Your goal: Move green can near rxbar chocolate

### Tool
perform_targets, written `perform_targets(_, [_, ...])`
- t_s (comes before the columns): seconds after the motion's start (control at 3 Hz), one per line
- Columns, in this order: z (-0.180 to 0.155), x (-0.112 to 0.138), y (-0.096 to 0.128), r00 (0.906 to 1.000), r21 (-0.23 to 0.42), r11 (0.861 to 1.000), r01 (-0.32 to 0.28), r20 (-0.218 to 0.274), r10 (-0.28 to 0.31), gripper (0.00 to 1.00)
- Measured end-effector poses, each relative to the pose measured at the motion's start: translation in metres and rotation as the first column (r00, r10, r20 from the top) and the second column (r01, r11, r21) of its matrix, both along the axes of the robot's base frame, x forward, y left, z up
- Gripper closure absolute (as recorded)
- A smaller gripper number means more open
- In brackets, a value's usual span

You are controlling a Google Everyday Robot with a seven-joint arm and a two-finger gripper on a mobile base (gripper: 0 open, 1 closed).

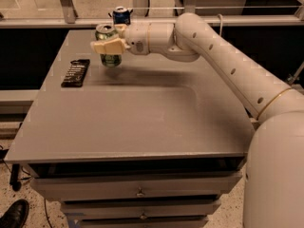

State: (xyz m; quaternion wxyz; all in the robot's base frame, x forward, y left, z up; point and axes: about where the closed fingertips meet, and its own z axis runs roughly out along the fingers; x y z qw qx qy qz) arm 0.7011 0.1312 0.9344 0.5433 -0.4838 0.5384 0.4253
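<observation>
My gripper (107,45) is clamped around the green can (111,59), holding it upright over the far part of the table (142,122). The chocolate bar (76,72) lies flat just beyond my fingertips, nearer the camera, long axis front to back; I judge a short carry outward, then down beside it

Dim, warm light is given from above. A soft shadow is cast on the grey bench (142,122) near its far-left corner, under the cream gripper (107,44) by which the green metal drink can (110,60) is clasped.
</observation>
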Motion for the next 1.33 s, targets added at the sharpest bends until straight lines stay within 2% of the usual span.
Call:
perform_targets(0.33, [-0.018, -0.001, 0.012, 0.999, -0.001, 1.0, -0.009, -0.044, 0.009, 1.0])
perform_targets(0.67, [-0.025, -0.002, 0.023, 0.9975, 0.016, 1.0, -0.017, -0.069, 0.018, 0.82])
perform_targets(1.33, [-0.027, -0.001, 0.041, 0.9963, 0.05, 0.998, -0.039, -0.075, 0.042, 0.36])
